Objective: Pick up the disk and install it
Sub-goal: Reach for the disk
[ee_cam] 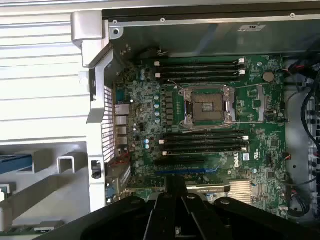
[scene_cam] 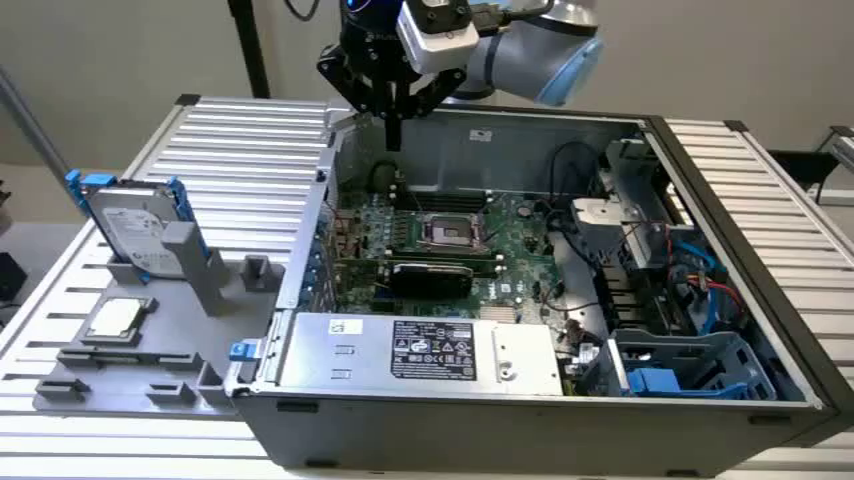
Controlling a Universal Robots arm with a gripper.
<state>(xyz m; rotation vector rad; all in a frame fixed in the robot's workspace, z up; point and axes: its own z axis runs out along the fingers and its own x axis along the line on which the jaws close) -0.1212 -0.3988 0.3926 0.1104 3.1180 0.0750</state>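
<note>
nearest the exterior camera runs the near steel wall of the open grey desktop computer case (scene_cam: 534, 430), which lies on its side on a slatted aluminium table (scene_cam: 240, 125). just behind that wall, inside the case, lies a large grey power-supply box with a black label (scene_cam: 427, 350). a blue plastic drive cage (scene_cam: 694, 370) sits in the near corner on the exterior view's right. farther back the green motherboard (scene_cam: 461, 240) lies flat.

the robot arm (scene_cam: 534, 45) reaches in from the far side, its joints bent so the wrist points straight down. the black gripper (scene_cam: 394, 135) hangs above the far corner of the case on the exterior view's left, over the far edge of the motherboard, touching nothing. its fingers are pressed together to a single tip with nothing between them. in the wrist view the gripper (ee_cam: 175, 202) looks straight down on the motherboard (ee_cam: 210, 125).

the disk (scene_cam: 134, 232), a flat silver-grey hard drive with a white label in a bright blue carrier frame, stands on edge, leaning slightly. it sits in a grey plastic fixture tray (scene_cam: 160, 365) outside the case on the exterior view's left, well apart from the gripper. a small square silver cpu chip (scene_cam: 118, 318) lies flat in the same tray, nearer than the disk.
</note>
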